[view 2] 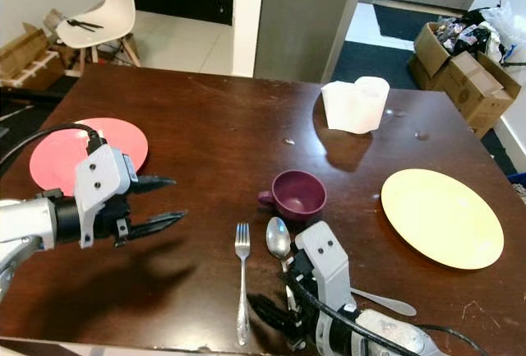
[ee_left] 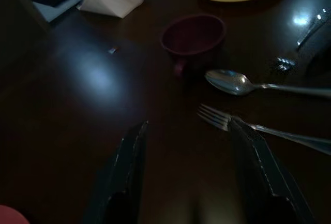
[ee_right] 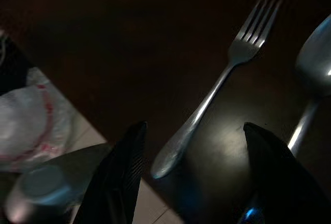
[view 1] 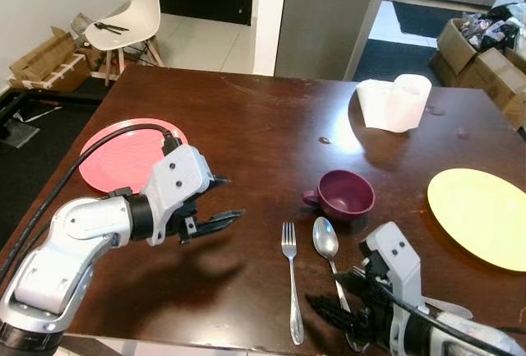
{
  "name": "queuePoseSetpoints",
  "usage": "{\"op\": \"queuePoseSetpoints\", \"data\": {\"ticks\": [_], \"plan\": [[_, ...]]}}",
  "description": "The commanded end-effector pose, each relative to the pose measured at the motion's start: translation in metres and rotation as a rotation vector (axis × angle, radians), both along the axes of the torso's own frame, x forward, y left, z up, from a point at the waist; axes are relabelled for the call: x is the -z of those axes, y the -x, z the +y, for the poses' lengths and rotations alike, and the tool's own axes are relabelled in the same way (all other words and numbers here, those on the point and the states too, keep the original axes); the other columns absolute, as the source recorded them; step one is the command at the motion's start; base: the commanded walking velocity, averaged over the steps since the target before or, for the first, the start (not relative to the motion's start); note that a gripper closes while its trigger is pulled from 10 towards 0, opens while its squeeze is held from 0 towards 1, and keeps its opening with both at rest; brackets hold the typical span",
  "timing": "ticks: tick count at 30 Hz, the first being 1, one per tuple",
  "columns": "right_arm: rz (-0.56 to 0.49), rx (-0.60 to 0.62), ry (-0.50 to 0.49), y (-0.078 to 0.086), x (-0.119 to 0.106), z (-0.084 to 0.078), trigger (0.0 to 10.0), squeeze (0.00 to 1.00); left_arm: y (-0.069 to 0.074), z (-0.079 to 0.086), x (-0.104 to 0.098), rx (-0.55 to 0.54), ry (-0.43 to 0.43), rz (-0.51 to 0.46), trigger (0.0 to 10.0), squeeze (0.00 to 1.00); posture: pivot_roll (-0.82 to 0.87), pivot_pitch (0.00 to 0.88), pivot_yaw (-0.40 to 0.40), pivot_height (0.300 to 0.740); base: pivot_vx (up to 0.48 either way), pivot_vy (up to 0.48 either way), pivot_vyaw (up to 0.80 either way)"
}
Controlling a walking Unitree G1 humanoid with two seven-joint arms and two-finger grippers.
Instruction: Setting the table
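Note:
A fork (view 1: 291, 278) and a spoon (view 1: 326, 243) lie side by side near the table's front edge, in front of a maroon cup (view 1: 345, 194). A pink plate (view 1: 123, 153) sits at the left, a yellow plate (view 1: 485, 216) at the right. My left gripper (view 1: 220, 199) hovers open above the table, left of the fork and right of the pink plate, holding nothing. My right gripper (view 1: 329, 308) is open low at the front edge, its fingers (ee_right: 124, 172) over the spoon handle beside the fork's handle end (ee_right: 170, 157).
A white napkin holder (view 1: 394, 103) stands at the back of the dark wooden table (view 1: 263, 117). A white chair (view 1: 131, 11) and cardboard boxes (view 1: 485, 52) stand on the floor beyond the table.

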State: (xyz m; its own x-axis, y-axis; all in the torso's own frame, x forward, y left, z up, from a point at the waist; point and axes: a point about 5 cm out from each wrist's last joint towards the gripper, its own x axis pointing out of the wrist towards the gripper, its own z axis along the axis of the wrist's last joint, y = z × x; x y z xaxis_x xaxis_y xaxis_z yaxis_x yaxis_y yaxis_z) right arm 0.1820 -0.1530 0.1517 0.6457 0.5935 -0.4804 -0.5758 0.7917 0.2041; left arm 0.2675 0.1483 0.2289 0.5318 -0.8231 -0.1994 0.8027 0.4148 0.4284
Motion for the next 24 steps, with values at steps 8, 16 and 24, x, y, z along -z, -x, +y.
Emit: {"op": "queuePoseSetpoints", "data": {"ticks": [8,16,24], "plan": [[0.105,0.164,0.206,0.017,0.022,-0.033,10.0,0.0,0.002,-0.003,0.005,0.036,-0.029,0.029,10.0,0.0,-0.12,0.095,0.026,0.74,0.0,0.0,0.0],[0.124,0.267,0.216,0.015,0.037,-0.043,10.0,0.0,-0.001,-0.006,0.007,0.041,-0.03,0.029,10.0,0.0,-0.13,0.092,0.045,0.74,0.0,0.0,0.0],[0.052,0.324,0.197,-0.012,0.046,-0.043,10.0,0.0,-0.005,-0.009,0.004,0.037,-0.019,0.017,10.0,0.0,-0.11,0.088,0.058,0.74,0.0,0.0,0.0]]}}
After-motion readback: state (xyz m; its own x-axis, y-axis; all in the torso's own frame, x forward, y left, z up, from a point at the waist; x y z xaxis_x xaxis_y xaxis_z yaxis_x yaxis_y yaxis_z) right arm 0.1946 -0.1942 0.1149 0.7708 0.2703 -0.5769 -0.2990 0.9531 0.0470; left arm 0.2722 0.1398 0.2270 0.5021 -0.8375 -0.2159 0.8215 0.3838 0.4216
